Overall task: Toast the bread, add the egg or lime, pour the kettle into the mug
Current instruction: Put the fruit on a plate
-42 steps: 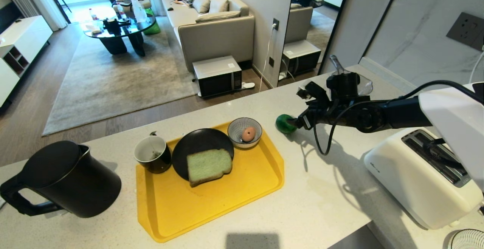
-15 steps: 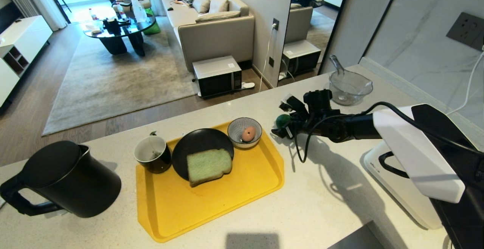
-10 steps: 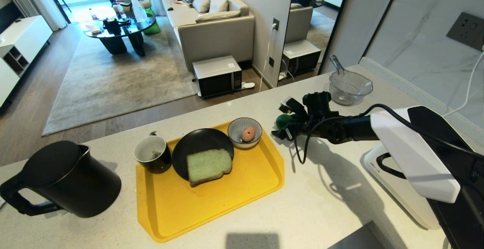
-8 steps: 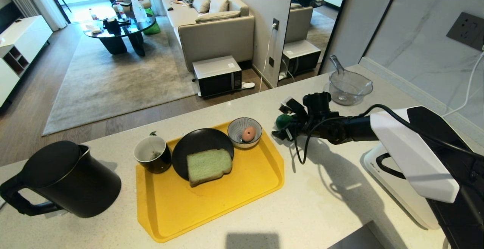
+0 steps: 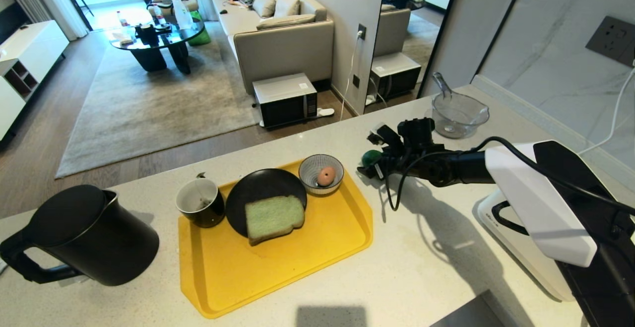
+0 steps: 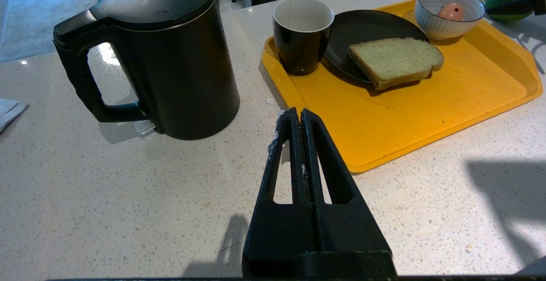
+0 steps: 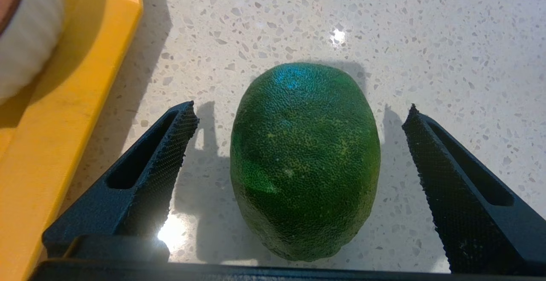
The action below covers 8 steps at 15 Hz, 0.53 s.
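Observation:
The glossy green lime (image 7: 305, 161) lies on the counter just right of the yellow tray (image 5: 297, 267). My right gripper (image 7: 299, 111) is open, one finger on each side of the lime (image 5: 368, 159) with a gap to both. The pale green bread (image 5: 274, 218) rests on a black plate (image 5: 258, 184) on the tray. An egg (image 5: 326, 175) sits in the striped bowl (image 5: 308, 167). The mug (image 5: 201, 203) stands at the tray's left corner, and the black kettle (image 5: 89, 235) further left. My left gripper (image 6: 300, 117) hangs shut and empty over the counter near the kettle (image 6: 170, 55).
A white toaster (image 5: 498, 225) stands at the right, mostly behind my right arm. Behind the arm sits a glass bowl (image 5: 459, 113) with a spoon. The counter's far edge drops off to the living room, and a wall runs along the right.
Since the earliest frame my right arm has swung lower and left, and its open fingers now straddle the lime. Over the last second it has barely shifted.

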### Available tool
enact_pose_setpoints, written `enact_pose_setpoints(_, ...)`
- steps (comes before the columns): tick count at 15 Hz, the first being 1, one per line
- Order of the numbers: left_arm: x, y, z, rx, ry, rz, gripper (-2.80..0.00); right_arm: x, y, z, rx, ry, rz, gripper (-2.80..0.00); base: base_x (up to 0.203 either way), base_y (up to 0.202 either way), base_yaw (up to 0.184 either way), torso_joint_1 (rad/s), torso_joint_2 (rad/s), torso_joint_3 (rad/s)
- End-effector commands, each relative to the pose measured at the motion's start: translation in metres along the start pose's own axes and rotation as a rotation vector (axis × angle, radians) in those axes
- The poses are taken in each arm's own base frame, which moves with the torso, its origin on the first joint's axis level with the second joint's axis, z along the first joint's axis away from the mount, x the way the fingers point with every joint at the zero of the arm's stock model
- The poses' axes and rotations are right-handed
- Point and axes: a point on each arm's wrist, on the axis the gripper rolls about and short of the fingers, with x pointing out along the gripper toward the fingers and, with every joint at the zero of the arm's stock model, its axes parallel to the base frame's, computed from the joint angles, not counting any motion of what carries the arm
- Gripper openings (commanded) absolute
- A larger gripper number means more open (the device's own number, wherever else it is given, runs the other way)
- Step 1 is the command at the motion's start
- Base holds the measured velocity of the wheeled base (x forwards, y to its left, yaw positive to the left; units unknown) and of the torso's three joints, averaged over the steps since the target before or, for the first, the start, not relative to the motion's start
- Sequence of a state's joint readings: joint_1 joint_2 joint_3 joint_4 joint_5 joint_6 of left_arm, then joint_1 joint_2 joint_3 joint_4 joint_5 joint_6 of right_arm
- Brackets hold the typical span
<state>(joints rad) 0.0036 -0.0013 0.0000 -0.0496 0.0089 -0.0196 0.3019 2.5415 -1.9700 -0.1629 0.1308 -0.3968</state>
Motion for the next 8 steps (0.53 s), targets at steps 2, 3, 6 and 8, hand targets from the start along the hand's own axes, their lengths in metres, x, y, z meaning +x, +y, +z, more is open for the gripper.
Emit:
enact_pose_setpoints(2, 0.0009, 0.0001, -0.0042, 0.000, 0.012, 0.001, -2.80, 0.0029, -0.0011, -0.0024, -0.003, 0.001, -0.006, 0.00, 0.000, 0.000, 0.000, 0.000, 0.00, 0.000)
enact_pose_setpoints(3, 0.0009, 0.0001, -0.0042, -0.001, 0.013, 0.000, -2.80, 0.0029, -0.0040, -0.0041, -0.001, 0.003, -0.011, 0.00, 0.000, 0.000, 0.000, 0.000, 0.00, 0.000)
enact_pose_setpoints(6, 0.0009, 0.0001, -0.0042, 0.000, 0.012, 0.000, -2.80, 0.0028, -0.0048, -0.0041, -0.001, 0.003, -0.013, 0.00, 0.000, 0.000, 0.000, 0.000, 0.00, 0.000)
enact_pose_setpoints(8, 0.0009, 0.0001, -0.0042, 0.000, 0.013, 0.000, -2.80, 0.0046, -0.0041, -0.0066, -0.001, 0.007, -0.013, 0.00, 0.000, 0.000, 0.000, 0.000, 0.00, 0.000)
